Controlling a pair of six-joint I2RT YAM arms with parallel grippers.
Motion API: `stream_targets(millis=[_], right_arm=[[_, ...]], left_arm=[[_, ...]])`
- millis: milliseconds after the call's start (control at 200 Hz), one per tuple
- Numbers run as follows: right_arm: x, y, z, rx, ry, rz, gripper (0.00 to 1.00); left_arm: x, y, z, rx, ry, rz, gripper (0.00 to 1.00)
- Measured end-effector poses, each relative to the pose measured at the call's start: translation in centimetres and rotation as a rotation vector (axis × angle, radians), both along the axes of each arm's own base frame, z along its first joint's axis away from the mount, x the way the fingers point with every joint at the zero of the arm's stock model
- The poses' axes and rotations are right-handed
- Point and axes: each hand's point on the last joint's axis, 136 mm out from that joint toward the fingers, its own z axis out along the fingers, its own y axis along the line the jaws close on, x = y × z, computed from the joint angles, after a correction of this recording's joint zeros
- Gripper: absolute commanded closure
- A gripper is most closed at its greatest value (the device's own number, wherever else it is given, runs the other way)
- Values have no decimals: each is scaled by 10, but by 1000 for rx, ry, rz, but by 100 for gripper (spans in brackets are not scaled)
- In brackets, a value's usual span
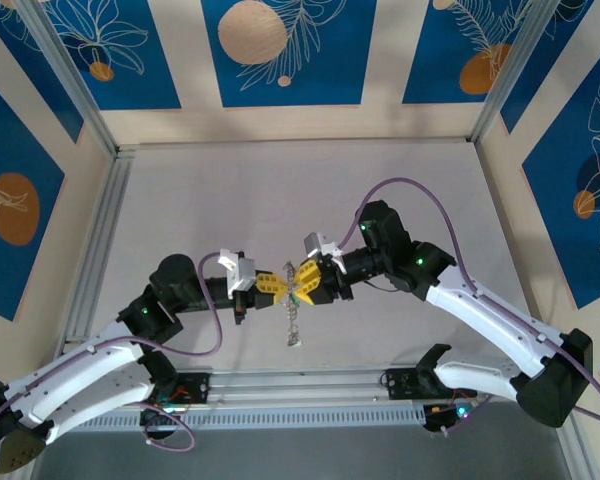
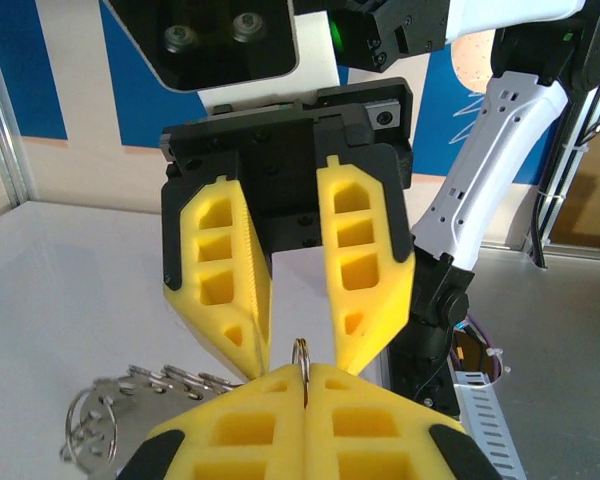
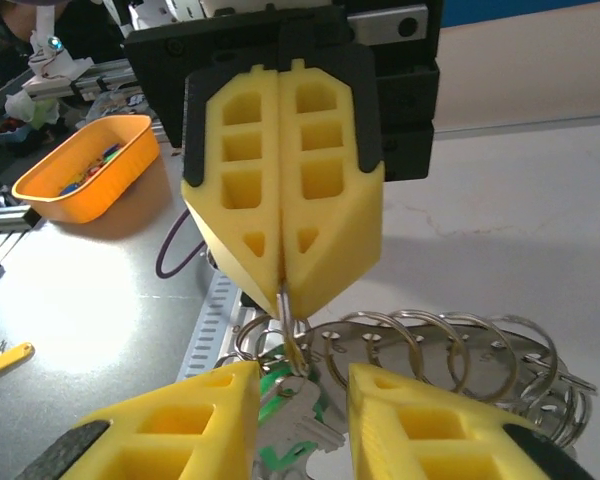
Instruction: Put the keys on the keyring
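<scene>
The surface is a plain grey table (image 1: pixel 180 200), with blue-and-cream panels all round.

Top view: the left gripper (image 1: pixel 272 285) and right gripper (image 1: pixel 314 287) are seen tip to tip in mid-air over the middle of the table. The keyring (image 1: pixel 292 283) is caught between them and its chain (image 1: pixel 293 322) is left dangling straight down.

Left wrist view: the left fingers are pressed flat together, and the thin ring is pinched edge-on right at their tips, poking forward at the right gripper. The right jaws are seen parted, one tip either side of the ring, and no contact can be made out.

Right wrist view: the key (image 3: pixel 273 386) is found in the gap between the parted right fingers, just below the ring and touching neither finger as far as can be seen. Whether it's already threaded on can't be told. The chain is seen here as a string of silvery loops trailing off to the right of those fingers.

So the ring sits dead ahead of the right fingertips, edge toward them, and the key is far nearer the right hand. Closing the right fingers on that thin edge is probably what the next move hangs on.
</scene>
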Motion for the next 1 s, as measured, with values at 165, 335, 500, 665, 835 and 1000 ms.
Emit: stream_targets(millis=[165,335,500,665,835,1000], right_arm=[[-3,2,3,14,-3,17,82],[-3,3,4,22,-13,21,98],[-3,3,3,19,-21,24,100],[2,3,-5,-67,-67,-38,100],[7,-4,-3,-195,-154,-109,100],[12,-5,-4,-326,-216,-127,100]], left_arm=[[-1,0,0,-1,2,-3,100],[-2,0,2,-6,-1,-11,100],[-2,0,1,-5,4,-10,100],[2,1,-8,30,22,17,80],[10,4,-14,69,6,63,62],[14,12,-14,82,-17,121,61]])
